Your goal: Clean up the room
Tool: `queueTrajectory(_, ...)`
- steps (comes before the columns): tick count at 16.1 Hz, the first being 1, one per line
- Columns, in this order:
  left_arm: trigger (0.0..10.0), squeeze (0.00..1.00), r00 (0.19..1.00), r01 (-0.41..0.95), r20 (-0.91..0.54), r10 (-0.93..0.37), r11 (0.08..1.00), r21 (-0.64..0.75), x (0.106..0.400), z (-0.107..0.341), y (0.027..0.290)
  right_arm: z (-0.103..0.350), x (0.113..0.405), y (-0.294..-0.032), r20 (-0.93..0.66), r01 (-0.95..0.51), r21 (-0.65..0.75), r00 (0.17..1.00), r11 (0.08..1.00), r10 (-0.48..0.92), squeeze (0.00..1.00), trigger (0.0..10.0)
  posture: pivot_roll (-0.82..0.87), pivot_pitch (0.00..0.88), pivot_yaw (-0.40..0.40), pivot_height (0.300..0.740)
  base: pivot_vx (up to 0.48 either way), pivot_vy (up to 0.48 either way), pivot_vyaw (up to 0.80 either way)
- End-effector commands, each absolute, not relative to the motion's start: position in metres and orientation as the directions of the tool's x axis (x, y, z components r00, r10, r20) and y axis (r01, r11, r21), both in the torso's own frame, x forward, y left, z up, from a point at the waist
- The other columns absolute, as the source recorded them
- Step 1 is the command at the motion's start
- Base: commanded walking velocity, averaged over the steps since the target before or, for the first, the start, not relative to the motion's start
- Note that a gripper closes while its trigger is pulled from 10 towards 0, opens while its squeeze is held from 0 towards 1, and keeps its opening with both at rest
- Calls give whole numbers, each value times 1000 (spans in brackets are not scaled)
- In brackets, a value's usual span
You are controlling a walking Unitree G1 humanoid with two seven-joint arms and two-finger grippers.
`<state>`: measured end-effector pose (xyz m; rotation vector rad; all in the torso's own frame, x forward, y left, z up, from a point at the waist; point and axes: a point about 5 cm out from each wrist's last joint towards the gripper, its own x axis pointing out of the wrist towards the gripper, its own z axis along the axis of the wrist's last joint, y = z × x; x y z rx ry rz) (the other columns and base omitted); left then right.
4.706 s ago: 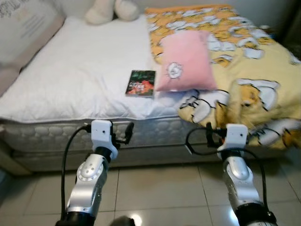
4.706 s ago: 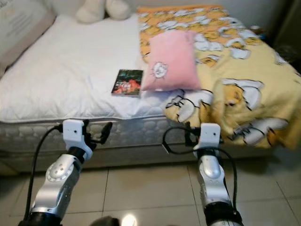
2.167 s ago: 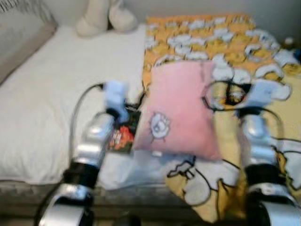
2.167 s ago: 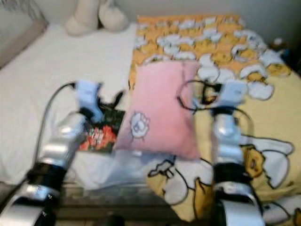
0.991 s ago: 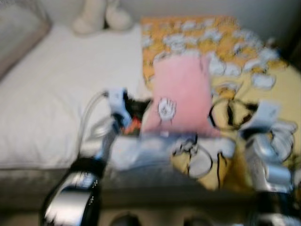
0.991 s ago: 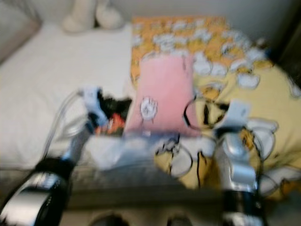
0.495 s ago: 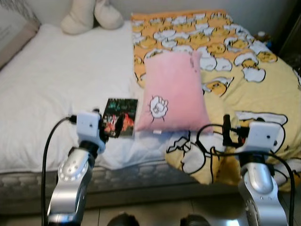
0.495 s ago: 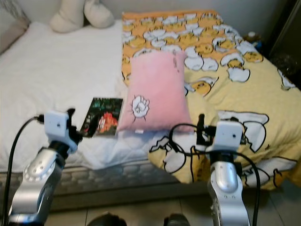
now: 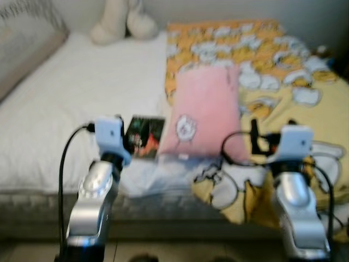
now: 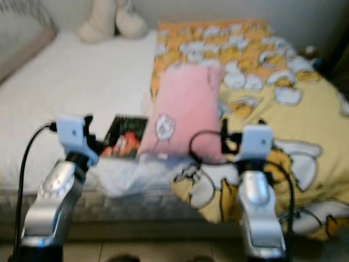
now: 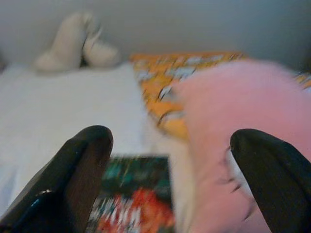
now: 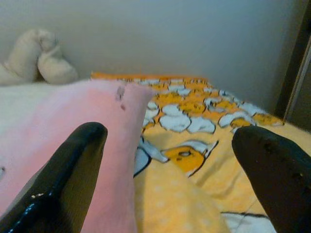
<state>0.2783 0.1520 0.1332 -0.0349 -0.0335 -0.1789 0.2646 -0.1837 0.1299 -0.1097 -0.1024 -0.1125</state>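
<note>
Two hands are raised over the near edge of the bed (image 9: 65, 98), both spread wide and holding nothing. The left hand (image 11: 165, 179) faces the book (image 9: 144, 137), which lies flat on the white sheet close to the near edge, its right side just beside the pink pillow (image 9: 204, 117). The right hand (image 12: 167, 170) faces the pillow's right side, where it lies on the yellow patterned blanket (image 9: 283, 71).

The book looks thin, light and stiff, lying flush on a soft sheet, so it is probably best pinched by its near edge. The pillow looks light and soft and would likely squash under the fingers, so a deep bite on a corner should hold better. A cream plush toy (image 9: 122, 22) sits at the far edge.
</note>
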Motion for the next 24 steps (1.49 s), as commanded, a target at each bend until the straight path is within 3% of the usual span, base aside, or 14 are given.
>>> queueTrajectory(1, 10000, 0, 988, 149, -20, -150, 988, -52, 282, 124, 156, 129, 272, -175, 89, 68, -75, 994, 995, -61, 0, 10000, -149, 0, 69, 703, 465, 0, 0)
queueTrajectory(6, 10000, 0, 983, 184, 5, -184, 983, -14, 294, 130, 153, 136, 286, -175, 118, 53, -73, 992, 996, -44, 0, 10000, -143, 0, 68, 703, 0, 0, 0)
queueTrajectory(12, 10000, 0, 950, 311, -6, -311, 950, -30, 292, 127, 134, 133, 286, -171, 118, 44, -60, 992, 997, -37, 0, 10000, -156, 0, 79, 703, 298, -364, 0)
queueTrajectory(16, 10000, 0, 960, 277, -27, -279, 959, -62, 300, 124, 136, 131, 286, -170, 113, 42, -59, 993, 997, -35, 0, 10000, -158, 0, 86, 703, 350, -269, 0)
queueTrajectory(20, 10000, 0, 973, 225, -36, -227, 973, -42, 306, 124, 153, 131, 288, -173, 111, 51, -56, 993, 997, -44, 0, 10000, -161, 0, 93, 703, 0, 0, 0)
queueTrajectory(24, 10000, 0, 970, 223, -75, -229, 971, -83, 311, 118, 153, 120, 290, -167, 41, 26, 100, 999, 995, -30, 0, 10000, -161, 0, 95, 703, 0, 0, 0)
